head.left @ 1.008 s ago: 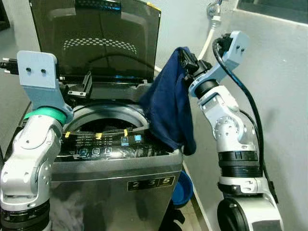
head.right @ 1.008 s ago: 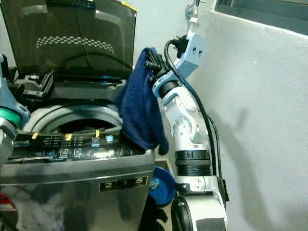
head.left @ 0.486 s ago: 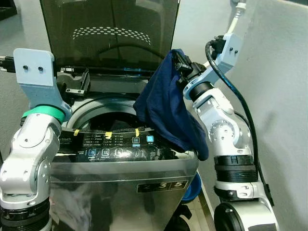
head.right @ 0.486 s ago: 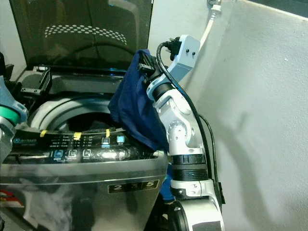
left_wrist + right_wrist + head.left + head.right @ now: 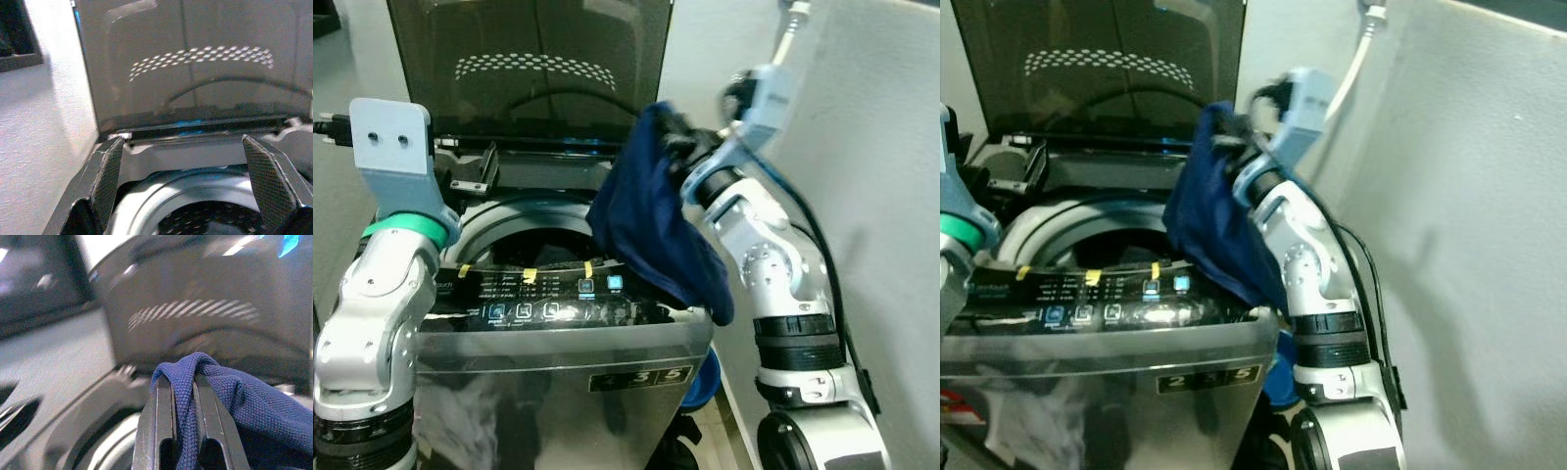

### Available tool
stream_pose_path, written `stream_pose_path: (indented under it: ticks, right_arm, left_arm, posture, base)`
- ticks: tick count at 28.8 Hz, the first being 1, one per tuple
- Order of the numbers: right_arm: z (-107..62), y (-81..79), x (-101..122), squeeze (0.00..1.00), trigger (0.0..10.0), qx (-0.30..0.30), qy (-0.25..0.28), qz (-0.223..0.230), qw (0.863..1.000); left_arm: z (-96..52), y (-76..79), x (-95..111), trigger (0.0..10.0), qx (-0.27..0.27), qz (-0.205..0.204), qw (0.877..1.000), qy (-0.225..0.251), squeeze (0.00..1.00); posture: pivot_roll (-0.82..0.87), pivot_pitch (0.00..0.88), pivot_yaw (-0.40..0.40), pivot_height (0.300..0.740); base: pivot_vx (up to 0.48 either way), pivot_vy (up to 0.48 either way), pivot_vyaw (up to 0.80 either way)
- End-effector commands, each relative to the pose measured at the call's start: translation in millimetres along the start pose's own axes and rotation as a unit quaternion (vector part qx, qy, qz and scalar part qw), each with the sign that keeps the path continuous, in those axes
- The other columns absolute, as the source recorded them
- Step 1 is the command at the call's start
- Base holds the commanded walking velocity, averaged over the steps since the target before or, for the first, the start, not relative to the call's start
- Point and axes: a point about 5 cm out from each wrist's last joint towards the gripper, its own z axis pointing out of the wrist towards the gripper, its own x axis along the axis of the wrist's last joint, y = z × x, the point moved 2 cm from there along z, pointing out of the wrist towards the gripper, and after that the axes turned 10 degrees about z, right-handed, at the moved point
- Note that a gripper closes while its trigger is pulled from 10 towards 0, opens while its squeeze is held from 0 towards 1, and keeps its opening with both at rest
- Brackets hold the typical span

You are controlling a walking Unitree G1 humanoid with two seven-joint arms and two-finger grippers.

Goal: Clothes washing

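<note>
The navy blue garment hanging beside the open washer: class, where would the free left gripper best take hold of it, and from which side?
Probably the upper fold of the navy blue garment, just below where the right gripper pinches a bunched edge. There the cloth is gathered into a ridge facing the washing machine drum. The open left gripper could come across the drum from the robot's left; the lower hem hangs loose.
</note>
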Motion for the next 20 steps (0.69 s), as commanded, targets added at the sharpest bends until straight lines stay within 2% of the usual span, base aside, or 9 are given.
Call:
stream_pose_path:
  ticks: [1, 8, 15, 16, 18, 19, 20]
  right_arm:
    - [0.1, 0.1, -7, 0.00, 10.0, 0.004, -0.017, -0.005, 1.000]
    - [9.8, -6.7, -6, 0.00, 10.0, 0.011, -0.009, 0.010, 1.000]
    - [11.3, -8.2, -6, 0.00, 10.0, 0.013, -0.007, 0.018, 1.000]
    - [19.4, -13.5, -4, 0.00, 10.0, 0.018, -0.006, 0.021, 1.000]
    - [19.4, -13.5, -4, 0.00, 10.0, 0.018, -0.006, 0.021, 1.000]
    - [39.4, -24.3, 8, 0.00, 10.0, 0.030, 0.008, 0.007, 1.000]
    - [39.4, -24.3, 8, 0.00, 10.0, 0.030, 0.008, 0.007, 1.000]
  left_arm:
    - [-1.9, -0.9, -4, 10.0, 0.005, 0.014, 1.000, -0.011, 0.00]
    - [-8.2, -6.3, -7, 10.0, 0.014, 0.014, 1.000, -0.017, 0.00]
    - [-9.6, -5.4, -8, 10.0, 0.015, 0.010, 1.000, -0.018, 0.00]
    - [-8.5, -5.4, -10, 10.0, 0.018, 0.005, 1.000, -0.019, 0.00]
    - [-8.5, -5.4, -10, 10.0, 0.018, 0.005, 1.000, -0.019, 0.00]
    - [-4.9, -2.4, -11, 10.0, 0.016, -0.001, 1.000, -0.020, 0.00]
    - [-4.9, -2.4, -11, 10.0, 0.016, -0.001, 1.000, -0.020, 0.00]
  posture:
    - [0.15, 0.008, -0.058, 0.740]
    - [0.16, 0.021, -0.081, 0.740]
    - [0.15, 0.025, -0.078, 0.740]
    - [0.12, 0.024, -0.051, 0.740]
    - [0.12, 0.024, -0.051, 0.740]
    - [0.11, 0.018, -0.041, 0.740]
    - [0.11, 0.018, -0.041, 0.740]
  base:
    - [0.000, 0.000, 0.00]
    - [0.000, 0.000, 0.00]
    - [0.000, 0.000, 0.00]
    - [0.000, 0.000, 0.00]
    - [0.000, 0.000, 0.00]
    - [0.000, 0.000, 0.00]
    - [0.000, 0.000, 0.00]
